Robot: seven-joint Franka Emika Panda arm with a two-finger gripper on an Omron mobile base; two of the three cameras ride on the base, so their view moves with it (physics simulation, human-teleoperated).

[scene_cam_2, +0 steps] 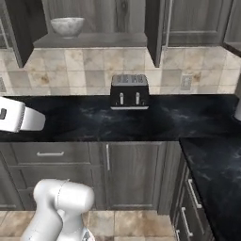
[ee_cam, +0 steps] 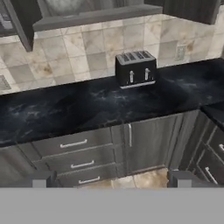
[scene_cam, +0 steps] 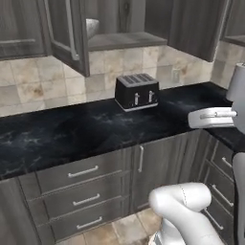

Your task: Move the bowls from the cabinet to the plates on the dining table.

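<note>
End effector: the end effector (ee_cam: 112, 178) is released, jaws spread wide with nothing between them, well back from the surface and aimed at the cupboards and tiled wall.
Bowl position: one bowl (scene_cam_2: 68, 26) sits upright on the shelf (scene_cam_2: 94, 40) of the open cabinet (scene_cam_2: 153, 28), toward its left, high above the toaster (scene_cam_2: 129, 91) and well apart from the end effector.
Bowl look: round, deep, marbled whitish-grey, with a narrow foot and a flaring rim.
Second bowl: cannot tell where it is.
Handling: likely stiff glazed ceramic, fairly heavy, smooth and slippery, liable to chip if knocked against the shelf or door.
Hold: probably best pinched across the rim wall, one finger inside and one outside, on the side facing the room.
Surface: black marble surface (scene_cam: 72, 129) carries the toaster and a grey object at the far right; it is not the dining table.
Progress: apparently early, bowl not yet lifted.
</note>
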